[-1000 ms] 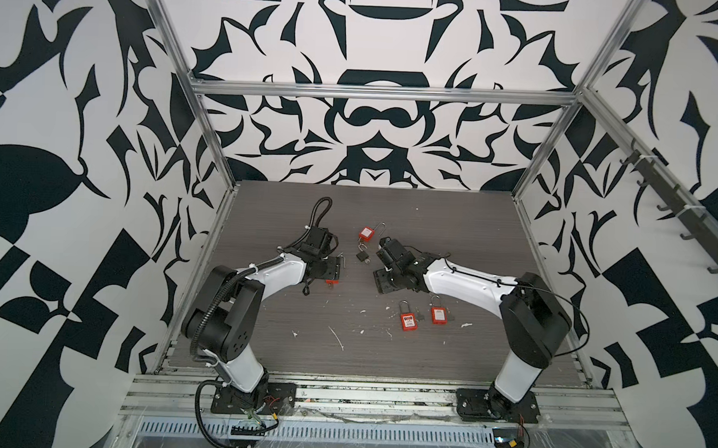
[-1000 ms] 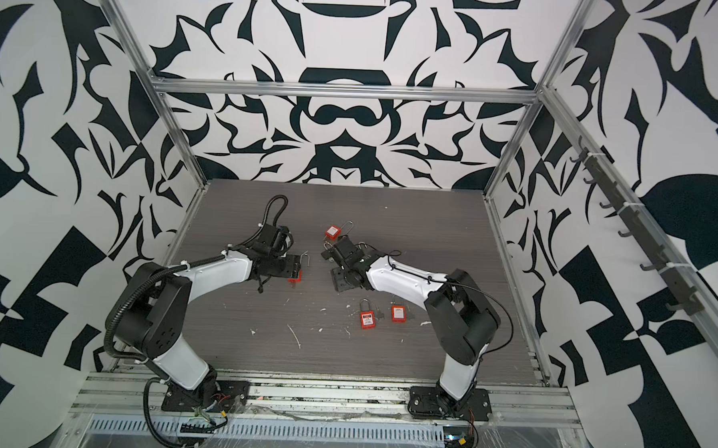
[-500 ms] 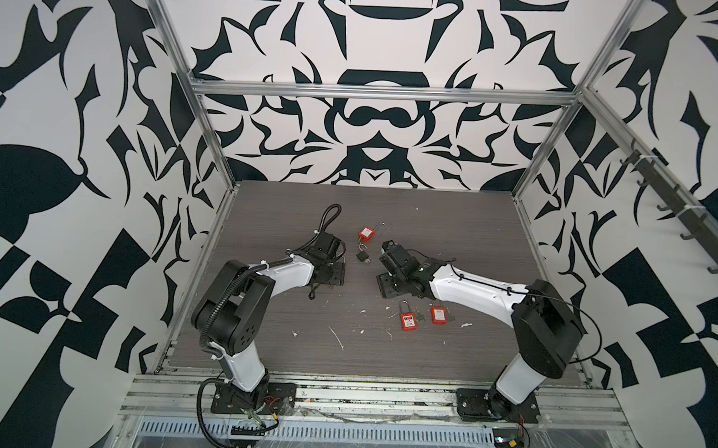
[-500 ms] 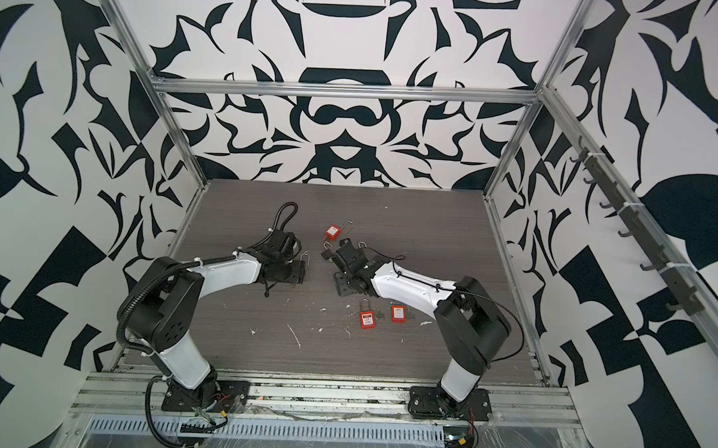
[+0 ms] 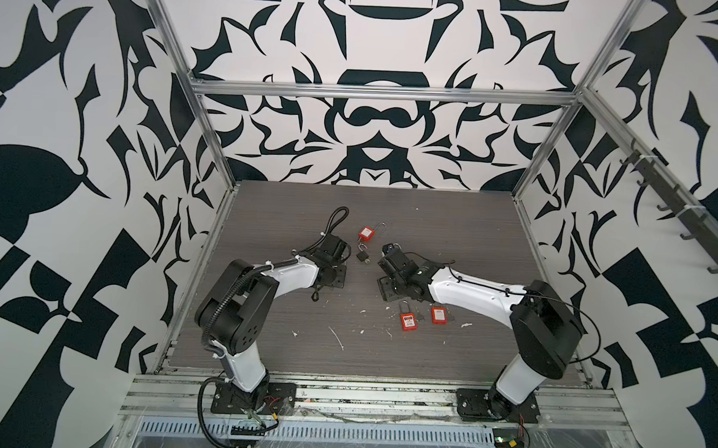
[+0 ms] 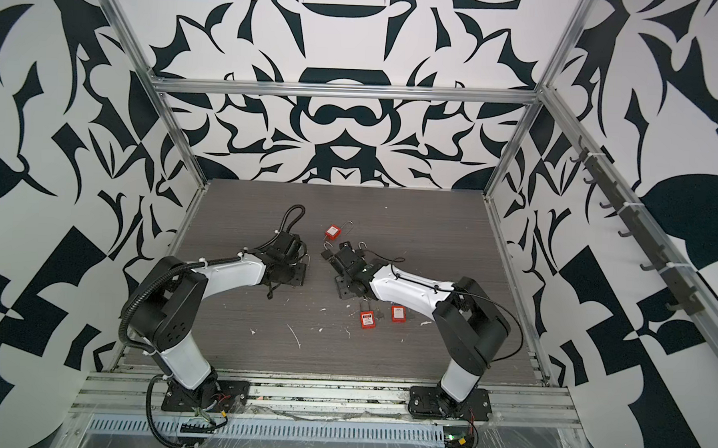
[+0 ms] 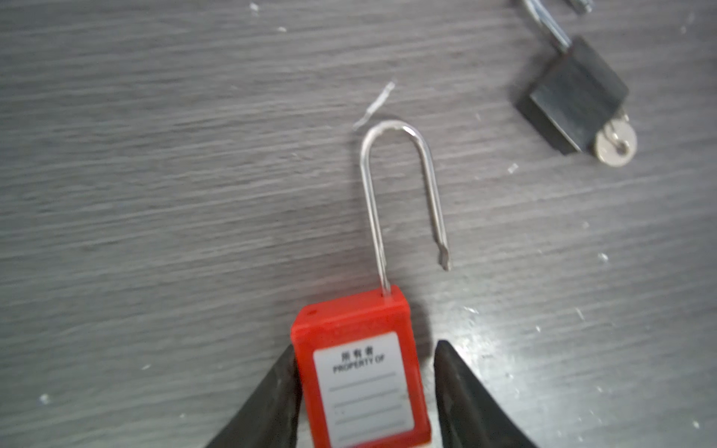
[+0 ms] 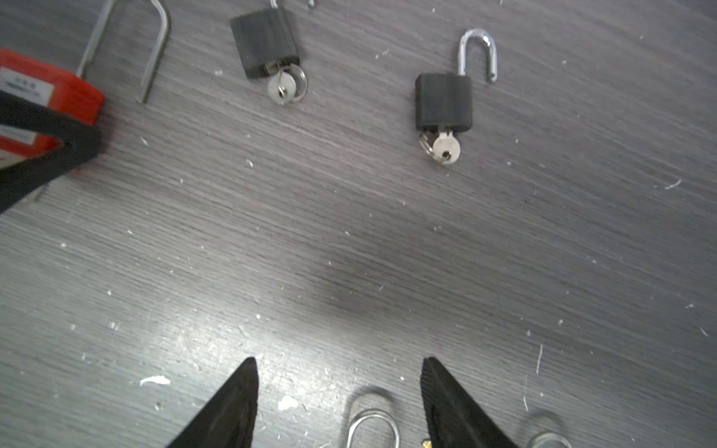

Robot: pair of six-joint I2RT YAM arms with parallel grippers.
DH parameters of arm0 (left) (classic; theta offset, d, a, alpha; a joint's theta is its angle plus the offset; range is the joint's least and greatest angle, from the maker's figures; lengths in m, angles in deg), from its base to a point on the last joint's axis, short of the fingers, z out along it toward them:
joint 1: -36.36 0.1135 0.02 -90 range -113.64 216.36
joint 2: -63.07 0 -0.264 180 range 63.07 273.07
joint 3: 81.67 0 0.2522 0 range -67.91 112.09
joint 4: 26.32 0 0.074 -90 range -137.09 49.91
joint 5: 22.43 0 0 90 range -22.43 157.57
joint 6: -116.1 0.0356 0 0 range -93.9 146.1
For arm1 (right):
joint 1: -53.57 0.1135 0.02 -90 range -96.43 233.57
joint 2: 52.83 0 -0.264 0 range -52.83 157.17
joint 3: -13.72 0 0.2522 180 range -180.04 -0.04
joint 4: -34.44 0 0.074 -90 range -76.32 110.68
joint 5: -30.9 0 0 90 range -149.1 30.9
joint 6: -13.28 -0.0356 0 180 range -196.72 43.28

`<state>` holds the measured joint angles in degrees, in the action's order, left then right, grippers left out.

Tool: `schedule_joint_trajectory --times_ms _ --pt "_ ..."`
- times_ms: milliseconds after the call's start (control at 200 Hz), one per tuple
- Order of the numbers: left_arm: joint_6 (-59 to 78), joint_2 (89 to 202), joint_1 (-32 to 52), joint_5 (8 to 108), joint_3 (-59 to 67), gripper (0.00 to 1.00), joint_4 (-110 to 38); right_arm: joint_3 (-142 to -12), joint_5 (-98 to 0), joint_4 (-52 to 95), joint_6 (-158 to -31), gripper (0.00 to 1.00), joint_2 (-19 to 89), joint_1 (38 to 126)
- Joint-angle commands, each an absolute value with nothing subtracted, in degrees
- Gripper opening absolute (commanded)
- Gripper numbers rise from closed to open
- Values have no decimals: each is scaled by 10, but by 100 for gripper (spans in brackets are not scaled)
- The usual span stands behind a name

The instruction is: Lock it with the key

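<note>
A red padlock [image 7: 362,372] with its shackle [image 7: 403,186] swung open lies on the table between the fingers of my left gripper [image 7: 364,345]. One finger [image 7: 271,403] touches its side and a narrow gap separates the other finger from it. Both top views hide this padlock's body under the left gripper [image 5: 332,278] [image 6: 290,276]. My right gripper [image 8: 338,362] [image 5: 389,291] stands open just above the bare table, holding nothing. Two open black padlocks [image 8: 265,42] [image 8: 443,101] lie beyond it, each with a key [image 8: 285,87] [image 8: 446,147] in it.
Another red padlock [image 5: 366,233] lies farther back, beside a black one [image 5: 363,255]. Two more red padlocks [image 5: 409,321] [image 5: 439,315] lie near the right arm, and one's shackle [image 8: 374,426] reaches between the right fingers. White flecks dot the table.
My left arm has leaned forward and its jaws have narrowed round the red padlock. The right arm has shifted slightly, and its jaws stay as wide as before.
</note>
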<state>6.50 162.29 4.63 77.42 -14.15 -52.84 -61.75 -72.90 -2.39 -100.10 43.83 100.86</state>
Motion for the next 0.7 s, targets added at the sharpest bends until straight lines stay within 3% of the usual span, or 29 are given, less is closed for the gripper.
schedule_joint_trajectory --times_ms 0,190,695 --pt "73 1642 40 785 -126 53 -563 -614 -749 -28 -1010 69 416 1015" --pt "85 1650 36 787 -113 44 -578 -607 -764 -27 -1013 69 415 1024" --pt "129 1611 19 791 -131 40 -582 -586 -803 -26 -1004 69 381 1035"
